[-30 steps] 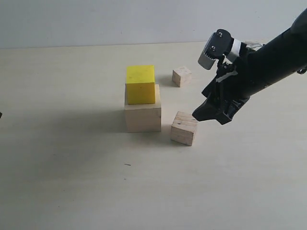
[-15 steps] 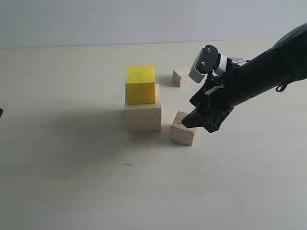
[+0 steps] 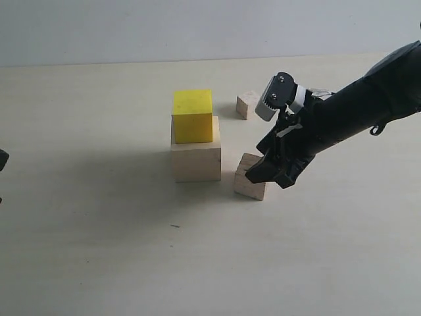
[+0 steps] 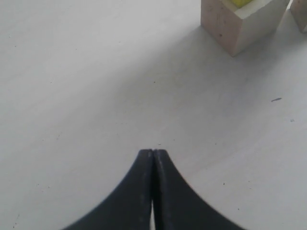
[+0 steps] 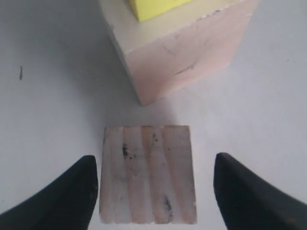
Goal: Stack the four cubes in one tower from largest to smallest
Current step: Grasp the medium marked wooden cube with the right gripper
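Right pincer [image 5: 156, 165] stands wide, one finger [image 5: 72, 191] on each side of the grooved wood cube [image 5: 148, 175]. From the wrist view I judge neither finger is touching it, so nothing is held.

The cube lies on the surface [image 3: 99, 230], just beside the foot of the half-built tower. That tower is the largest pale cube [image 3: 196, 161] with the yellow cube [image 3: 192, 116] on top. The smallest pale cube [image 3: 248, 105] sits farther back, well apart from the rest.

Left pincer [image 4: 152, 160] is closed on nothing and hangs over the surface, away from the stack.

Step in hand, as I read it: grasp the grooved cube.

Notes for doing it well:
- The gap looks narrower at one finger than at the other. I want to centre the pincer first, or closing will shove the cube sideways.
- The cube's sides run about parallel to the fingers, so no wrist twist seems needed.
- I cannot tell from the exterior view how low the fingertips are. I should go down until the fingers cover mid-height of the side faces.
- A corner of the largest cube is near the grooved cube. I must keep the fingers off it so the base does not shift.
- After closing, lift straight up past the yellow top before moving across.
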